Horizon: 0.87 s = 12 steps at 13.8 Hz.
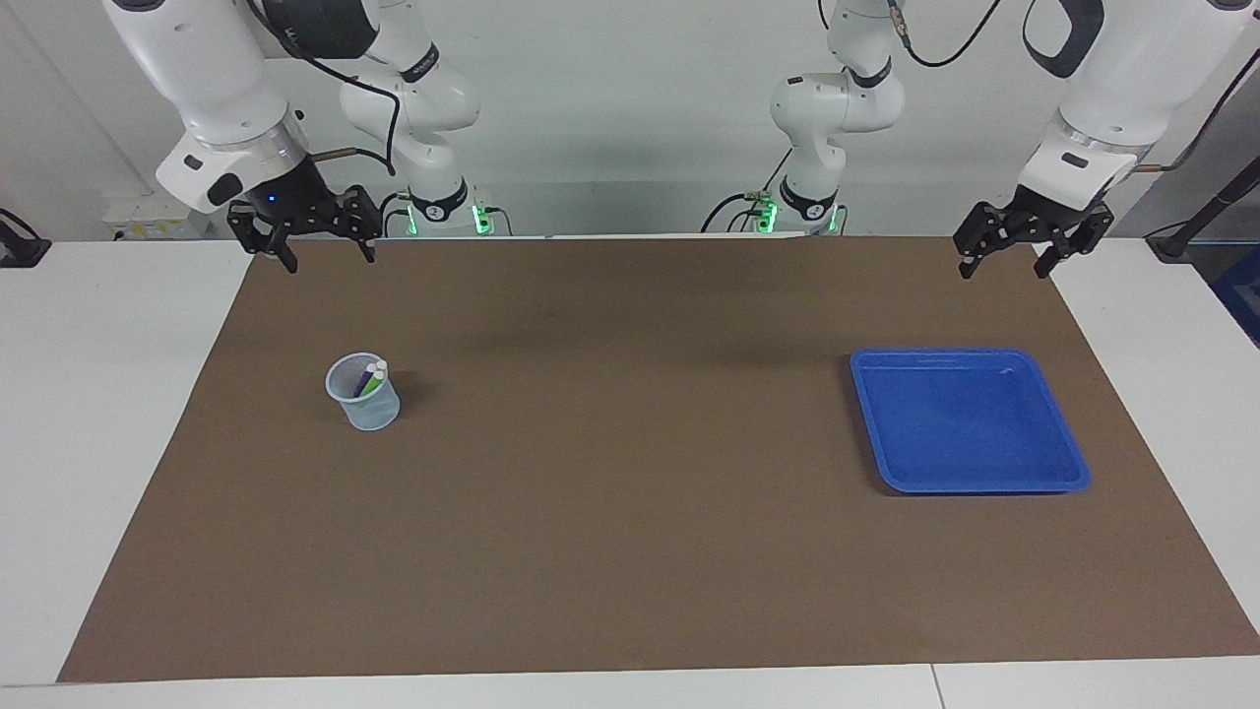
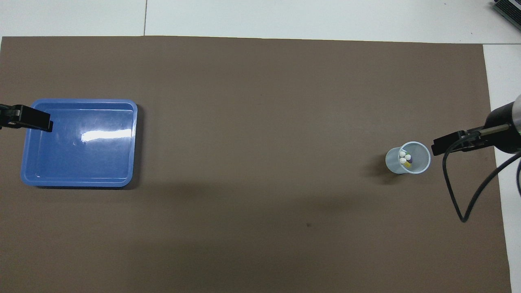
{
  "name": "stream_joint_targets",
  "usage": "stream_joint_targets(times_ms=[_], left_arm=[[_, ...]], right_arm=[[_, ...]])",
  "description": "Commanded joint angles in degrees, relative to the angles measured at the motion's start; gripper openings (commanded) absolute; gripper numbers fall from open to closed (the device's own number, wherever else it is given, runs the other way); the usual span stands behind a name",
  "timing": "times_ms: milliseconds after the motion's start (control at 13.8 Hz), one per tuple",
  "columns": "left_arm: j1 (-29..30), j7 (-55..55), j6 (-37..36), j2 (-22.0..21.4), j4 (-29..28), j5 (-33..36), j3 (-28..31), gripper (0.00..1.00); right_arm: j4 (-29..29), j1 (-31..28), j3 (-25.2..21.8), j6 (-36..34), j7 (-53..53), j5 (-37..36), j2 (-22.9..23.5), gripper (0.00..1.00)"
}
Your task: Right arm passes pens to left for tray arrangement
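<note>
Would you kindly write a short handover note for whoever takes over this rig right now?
Right gripper: open, empty, raised over the brown mat's robot-side edge, nearer the robots than the small translucent pale-blue cup.
Left gripper: open, empty, waiting above the mat's edge.
Three thin marker pens stand in the cup.
Shallow bright blue plastic tray holds nothing.
Done: nothing. Left: all three pens.

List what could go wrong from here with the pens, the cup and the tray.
1. The three thin marker pens stand bunched in the small translucent pale-blue cup; the open right end effector may catch two at once.
2. The cup looks light; pulling a pen could tip it.
3. The open left end effector waits beside the shallow blue plastic tray; a mid-air handover may drop a pen.
</note>
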Motion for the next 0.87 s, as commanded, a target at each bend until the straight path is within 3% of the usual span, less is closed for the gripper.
stream_joint_targets(times_ms=[0, 362, 796], left_arm=[[-0.65, -0.22, -0.33, -0.21, 0.13, -0.54, 0.51, 1.0], [-0.65, -0.22, -0.15, -0.21, 0.13, -0.54, 0.51, 1.0], [-0.57, -0.4, 0.29, -0.3, -0.04, -0.54, 0.6, 1.0]], right_arm=[[-1.0, 0.53, 0.06, 0.49, 0.78, 0.26, -0.77, 1.0], [-10.3, -0.09, -0.03, 12.59, -0.54, 0.26, -1.92, 1.0], [-17.52, 0.17, -0.03, 25.7, -1.42, -0.27, 2.11, 1.0]])
